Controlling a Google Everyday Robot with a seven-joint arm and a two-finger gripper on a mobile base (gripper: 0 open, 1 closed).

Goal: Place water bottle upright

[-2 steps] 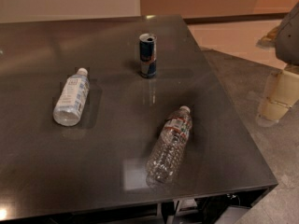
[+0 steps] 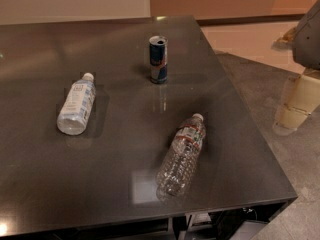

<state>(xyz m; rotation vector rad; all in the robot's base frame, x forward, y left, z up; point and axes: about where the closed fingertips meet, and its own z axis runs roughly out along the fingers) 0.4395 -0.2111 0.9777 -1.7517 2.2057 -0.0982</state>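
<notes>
The water bottle lies on its side on the dark table, near the front right. It is clear and ribbed, with a red-and-dark label band, and its white cap points to the far right. My gripper hangs at the right edge of the view, off the table's right side, over the floor. It is well apart from the bottle and holds nothing that I can see.
A smaller smooth bottle with a wide white label lies on its side at the left. A blue-and-silver drink can stands upright at the back middle. The table's right edge runs between the water bottle and my gripper.
</notes>
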